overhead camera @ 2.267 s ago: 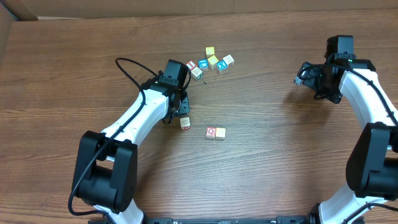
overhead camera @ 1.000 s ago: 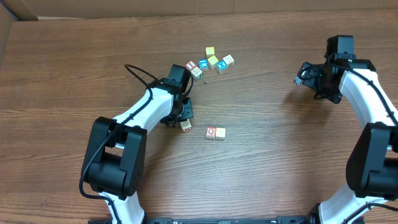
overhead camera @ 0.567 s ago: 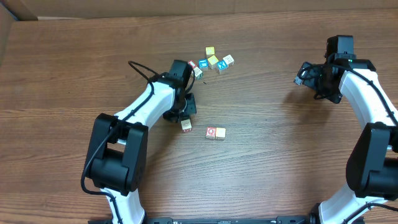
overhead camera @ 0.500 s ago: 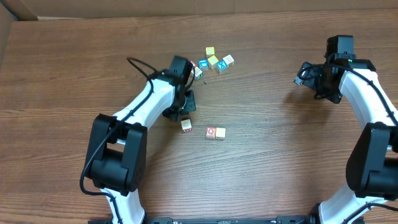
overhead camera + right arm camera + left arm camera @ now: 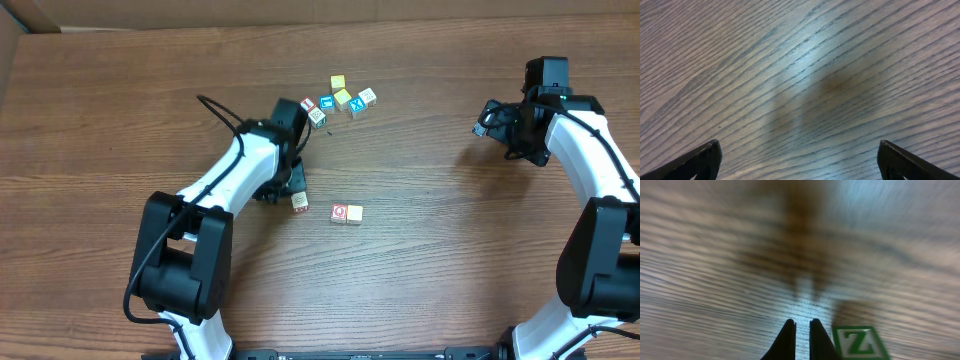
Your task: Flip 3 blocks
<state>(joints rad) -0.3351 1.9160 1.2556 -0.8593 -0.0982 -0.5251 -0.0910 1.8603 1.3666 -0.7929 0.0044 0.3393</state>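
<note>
Three blocks lie in the middle of the table. One pale block [image 5: 299, 202] sits alone, and a red-printed block [image 5: 340, 213] touches a tan block [image 5: 355, 214] to its right. My left gripper [image 5: 296, 187] hovers just behind the lone block, shut on nothing. In the left wrist view the shut gripper [image 5: 801, 328] points down at the wood, and that block [image 5: 860, 342] shows a green Z face right beside the right finger [image 5: 818, 337]. My right gripper [image 5: 508, 131] is far to the right. It stands wide open [image 5: 800, 167] over bare wood.
A cluster of other cubes lies at the back: yellow ones [image 5: 341, 91], blue-printed ones [image 5: 357, 108], a red-printed one [image 5: 308, 104] and a pale one [image 5: 317, 117]. The left arm's black cable [image 5: 215, 115] loops above its forearm. The tabletop is brown wood [image 5: 430, 260].
The left gripper has closed fully and its wrist has swung a little around the lone block, which stays in place. The right arm has not moved.
</note>
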